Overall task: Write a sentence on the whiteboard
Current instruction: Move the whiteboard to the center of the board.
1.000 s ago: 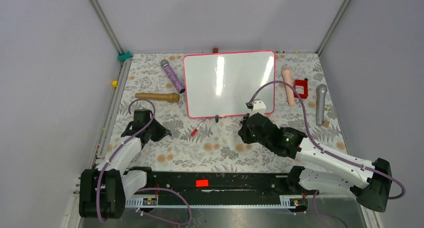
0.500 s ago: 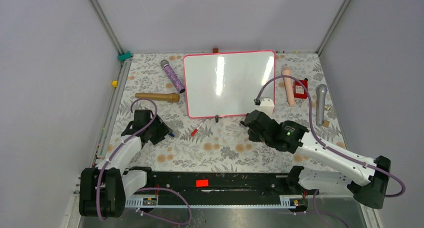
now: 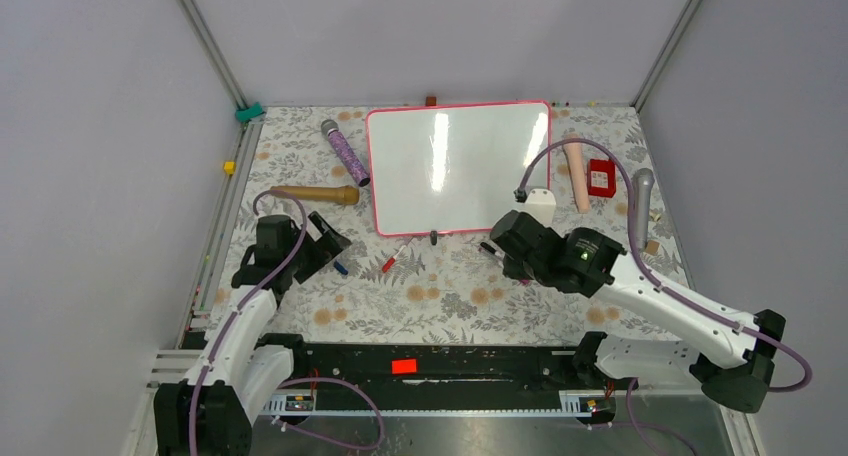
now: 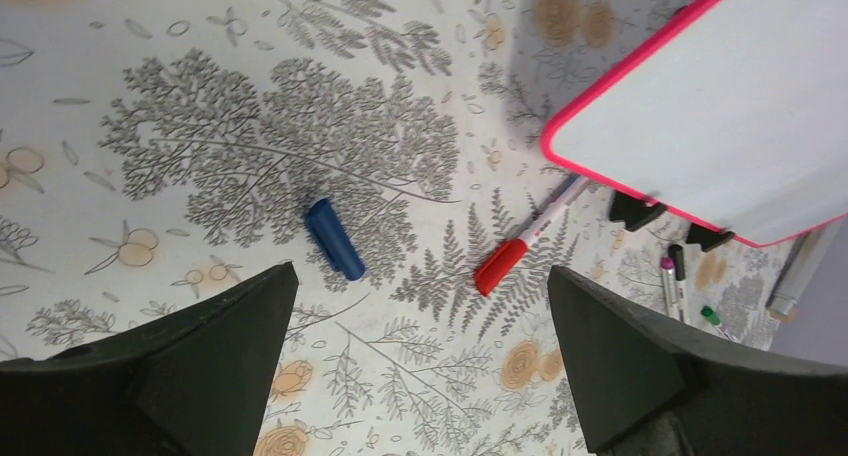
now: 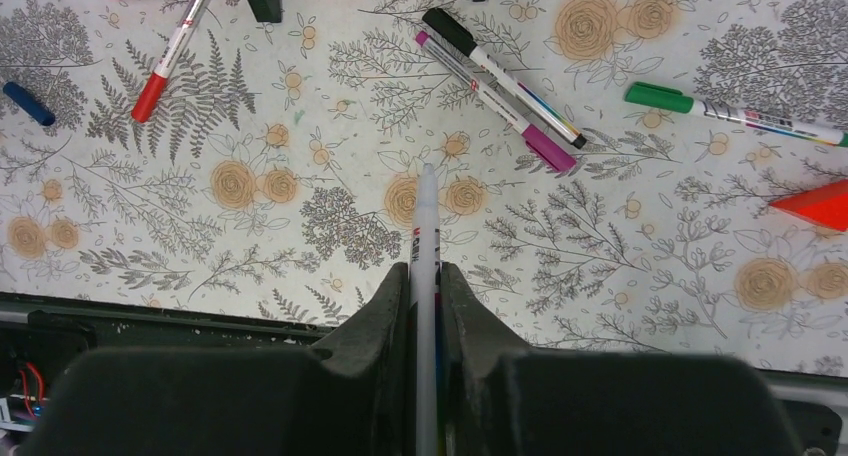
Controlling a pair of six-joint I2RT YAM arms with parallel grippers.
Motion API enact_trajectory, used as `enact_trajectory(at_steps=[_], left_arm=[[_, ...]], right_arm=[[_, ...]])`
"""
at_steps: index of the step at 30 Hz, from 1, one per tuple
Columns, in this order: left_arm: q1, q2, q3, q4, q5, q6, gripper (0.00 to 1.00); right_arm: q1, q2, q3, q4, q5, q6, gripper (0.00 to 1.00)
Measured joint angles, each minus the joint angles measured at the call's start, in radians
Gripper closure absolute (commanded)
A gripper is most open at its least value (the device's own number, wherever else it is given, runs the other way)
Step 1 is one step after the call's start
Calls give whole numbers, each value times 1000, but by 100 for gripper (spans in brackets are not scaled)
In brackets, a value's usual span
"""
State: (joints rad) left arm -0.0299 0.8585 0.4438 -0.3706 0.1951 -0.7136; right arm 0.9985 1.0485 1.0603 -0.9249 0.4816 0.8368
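Looking down from the top view, you see the whole whiteboard [image 3: 458, 166] propped up on the bench [image 3: 450, 286], at the far side and in the middle. Its face is white with bright glare on it. This view also shows a purple microphone [image 3: 345, 152] just left of the board and a grey microphone [image 3: 640, 206] well off to the right.

The wrist views show you only bits of the board. The left wrist view catches one pink corner and two black clips [image 4: 635, 211]. It shows a blue cap [image 4: 333, 238] and a red marker [image 4: 520, 241] lying near each other but apart. The red marker's far end goes under the board's edge.

Only the right wrist view shows you what the right hand [image 5: 426, 286] holds. It is squeezed tight on a white marker [image 5: 427, 206], which sticks out straight ahead. Past it lie a black marker [image 5: 500, 76] and a purple marker [image 5: 495, 101] side by side, and a green marker [image 5: 735, 116] further right.

Your left arm bends forward, with the left hand [image 4: 420, 276] above the bench near the board's near left corner. Its jaws are wide apart with nothing between them. Your right arm reaches across from the right, its hand close to the board's near edge.
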Motion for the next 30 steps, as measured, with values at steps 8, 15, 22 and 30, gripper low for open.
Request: enact_trajectory(at_steps=[8,15,22,30], left_arm=[[0,-16,14,102,177,10,1],[0,-23,146,47,221,94,1],[4,81,352,48,233,217,1],[129,213,461,123,297,208,1]], right_arm=[[0,108,176,-171,-2,-3,100],[0,55,138,-130,-71,-116,100],[0,-107,27,50,-109,-219,100],[0,-223,-45,267,-54,-322,100]])
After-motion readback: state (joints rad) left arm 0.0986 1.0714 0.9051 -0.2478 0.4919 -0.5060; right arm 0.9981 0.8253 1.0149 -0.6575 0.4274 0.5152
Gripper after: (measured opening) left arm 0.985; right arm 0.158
